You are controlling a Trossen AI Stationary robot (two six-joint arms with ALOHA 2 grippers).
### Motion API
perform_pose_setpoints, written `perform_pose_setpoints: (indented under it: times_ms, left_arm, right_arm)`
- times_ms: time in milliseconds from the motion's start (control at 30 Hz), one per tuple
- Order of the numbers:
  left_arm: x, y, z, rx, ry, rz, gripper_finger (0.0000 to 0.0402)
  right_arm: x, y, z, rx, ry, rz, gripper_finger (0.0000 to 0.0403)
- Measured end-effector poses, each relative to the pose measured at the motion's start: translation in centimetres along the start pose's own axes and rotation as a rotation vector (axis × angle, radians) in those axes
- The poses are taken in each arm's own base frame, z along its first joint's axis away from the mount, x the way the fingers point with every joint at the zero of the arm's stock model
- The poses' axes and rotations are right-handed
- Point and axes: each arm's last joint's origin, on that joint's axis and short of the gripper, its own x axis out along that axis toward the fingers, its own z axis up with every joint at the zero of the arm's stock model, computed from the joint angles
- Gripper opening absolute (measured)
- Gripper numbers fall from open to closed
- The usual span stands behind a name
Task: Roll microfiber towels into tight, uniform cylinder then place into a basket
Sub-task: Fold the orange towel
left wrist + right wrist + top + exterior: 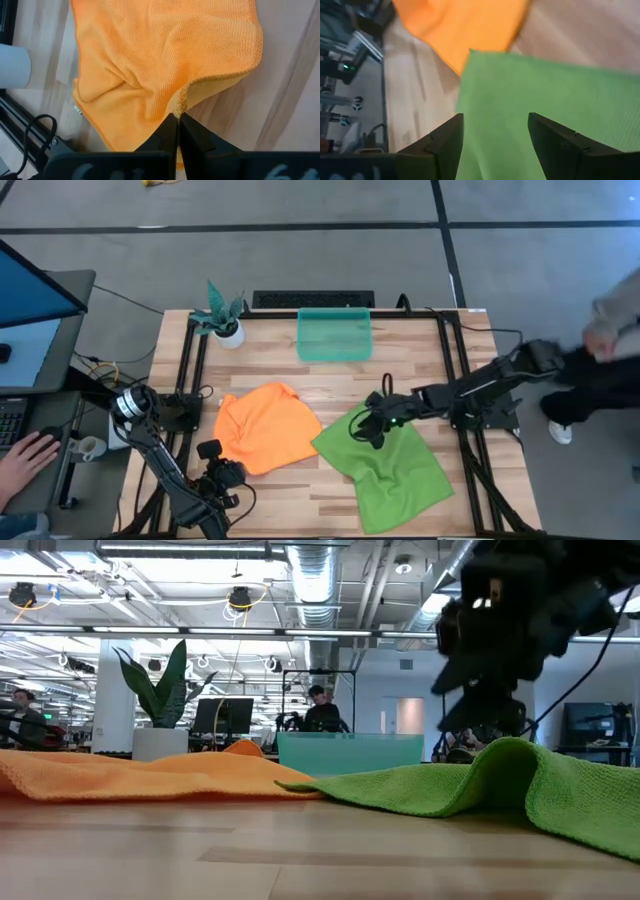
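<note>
- Wooden table [330, 380]: slatted top on a dark frame; open workroom behind, a person standing just off its right side.
- Green towel [385, 465]: larger cloth, near-right area, rumpled and unrolled, one edge humped up. Likely soft, light and limp; best taken at a corner or hem.
- Orange towel [262, 425]: left of the green, their edges touching or nearly so; creased, unrolled. Same handling expected.
- Basket [334, 335]: translucent teal bin at the far edge, nothing visible inside.
- Potted plant [222, 315]: left of the basket.
- Right gripper [495, 127]: over the green towel's upper corner, fingers spread, grasping nothing.
- Left gripper [177, 131]: fingers pressed together by the orange towel's near hem; grip on cloth unconfirmed.
</note>
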Motion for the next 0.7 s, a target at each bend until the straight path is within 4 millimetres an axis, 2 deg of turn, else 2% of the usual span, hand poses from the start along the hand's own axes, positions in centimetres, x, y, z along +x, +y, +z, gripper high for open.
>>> perform_pose_setpoints:
  times_ms: [300,533,700]
  left_arm:
    - [0.0,0.0,0.0,0.000,0.000,0.000,0.0000]
    - [0.0,0.0,0.0,0.000,-0.001,-0.001,0.0000]
    - [0.0,0.0,0.0,0.000,-0.001,-0.001,0.0000]
  right_arm:
    - [1.9,-2.5,-0.2,0.136,0.132,-0.053,0.0244]
    - [1.9,-4.4,0.2,0.234,0.167,-0.152,0.0243]
    - [1.3,-5.8,1.3,0.229,0.136,-0.207,0.0243]
